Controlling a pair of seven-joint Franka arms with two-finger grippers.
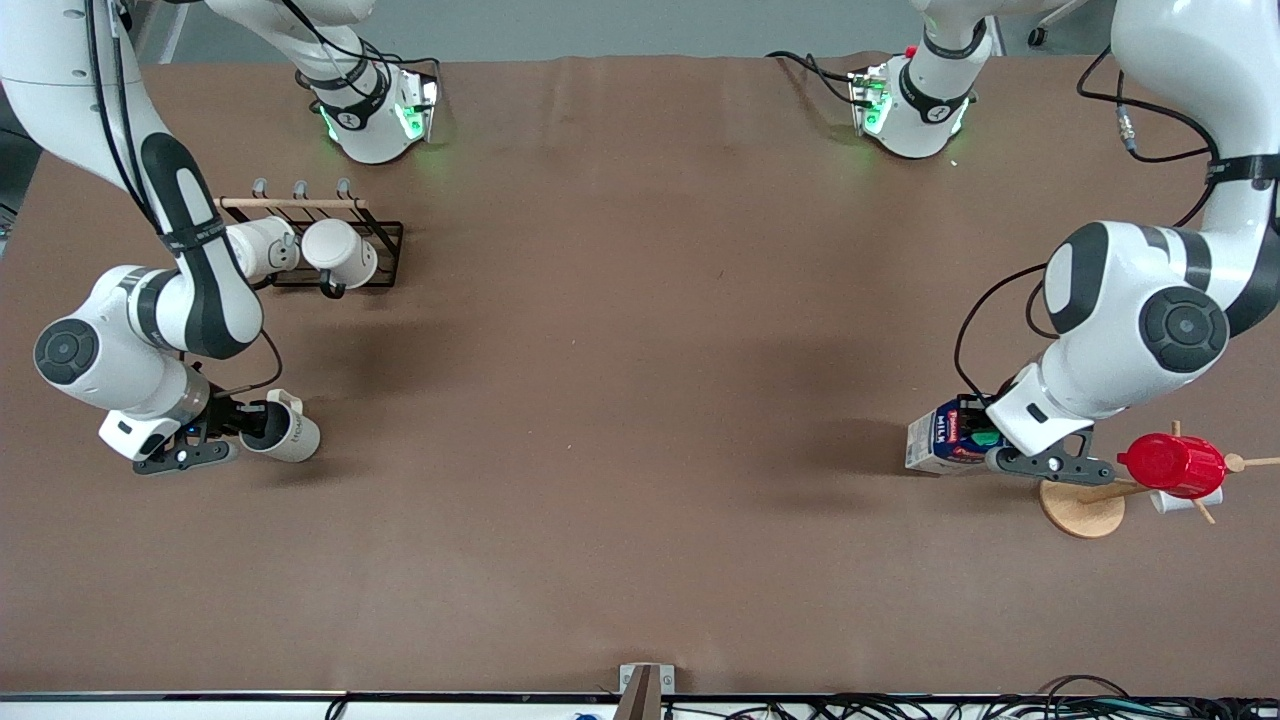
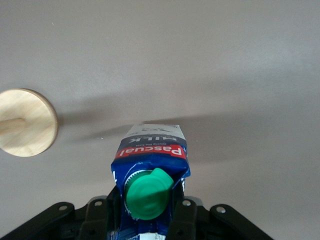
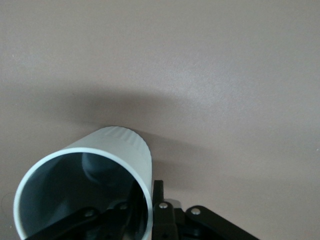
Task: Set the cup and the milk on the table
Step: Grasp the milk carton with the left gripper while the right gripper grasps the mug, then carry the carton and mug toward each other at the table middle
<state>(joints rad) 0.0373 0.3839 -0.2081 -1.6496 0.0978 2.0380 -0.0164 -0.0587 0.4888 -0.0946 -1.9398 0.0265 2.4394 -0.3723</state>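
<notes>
Front view: right gripper (image 1: 235, 428) clamped on rim of off-white ceramic mug (image 1: 285, 430), over brown matte table (image 1: 640, 400). Ceramic stiff, slick, fragile. Left gripper (image 1: 985, 440) clamped on blue-white milk carton (image 1: 940, 438) near gable; light, crushable, squeeze gently.

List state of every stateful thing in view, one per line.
Off-white ceramic mug with dark grey inside: upright, rim gripped by right gripper, over the brown table.
Blue-and-white gable-top milk carton: green cap on, gripped by left gripper.
Two white mugs: hung on the black wire rack.
Red plastic cup: hung on the wooden peg stand.
</notes>
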